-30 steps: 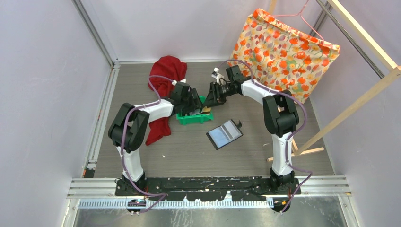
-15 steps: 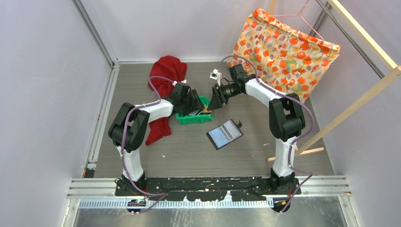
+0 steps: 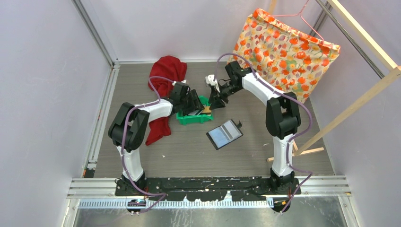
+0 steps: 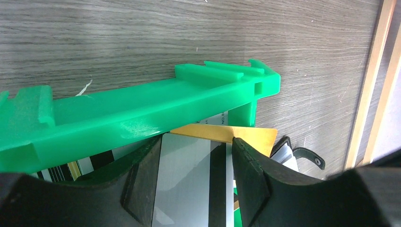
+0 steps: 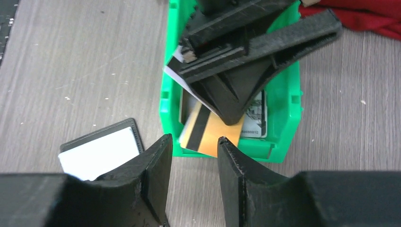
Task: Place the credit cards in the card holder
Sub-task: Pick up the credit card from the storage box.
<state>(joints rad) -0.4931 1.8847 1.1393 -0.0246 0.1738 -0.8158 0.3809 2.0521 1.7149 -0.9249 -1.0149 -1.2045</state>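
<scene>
Top external: left claw (image 3: 200, 109) reaching into green bin (image 3: 189, 119), apparently closing on grey card (image 4: 187, 179); right claw (image 3: 214, 104) angled down, released.

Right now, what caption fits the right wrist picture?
The left gripper is closing on a white card in the green bin; the open right gripper hovers near an orange card.

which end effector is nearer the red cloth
Left. The left end effector is in the green bin beside the red cloth; the right end effector is past the bin's opposite side.
</scene>
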